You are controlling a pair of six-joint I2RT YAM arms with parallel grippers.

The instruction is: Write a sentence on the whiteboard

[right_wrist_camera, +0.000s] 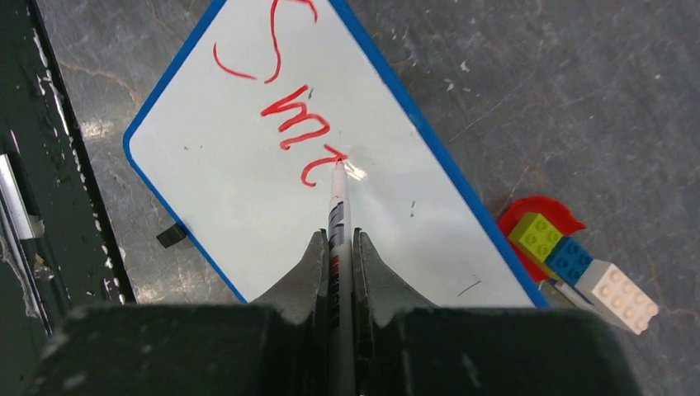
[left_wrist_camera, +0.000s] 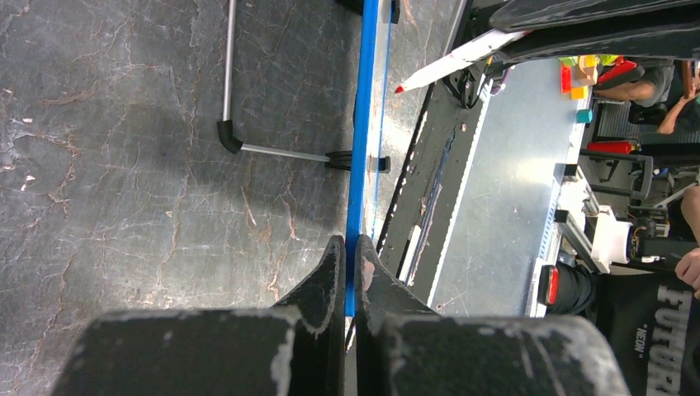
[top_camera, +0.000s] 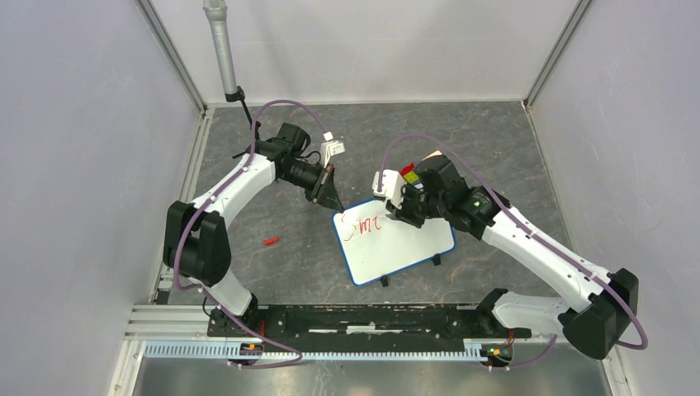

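Right tool (right_wrist_camera: 338, 243) clenches a red marker (right_wrist_camera: 337, 191), tip on the whiteboard (right_wrist_camera: 223, 206); left tool (left_wrist_camera: 350, 252) pinches its rim (left_wrist_camera: 361, 124), steadying it.

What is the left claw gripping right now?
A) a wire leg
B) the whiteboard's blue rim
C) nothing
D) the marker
B: the left wrist view shows the left claw shut on the whiteboard at its blue rim; the marker sits in the right claw.
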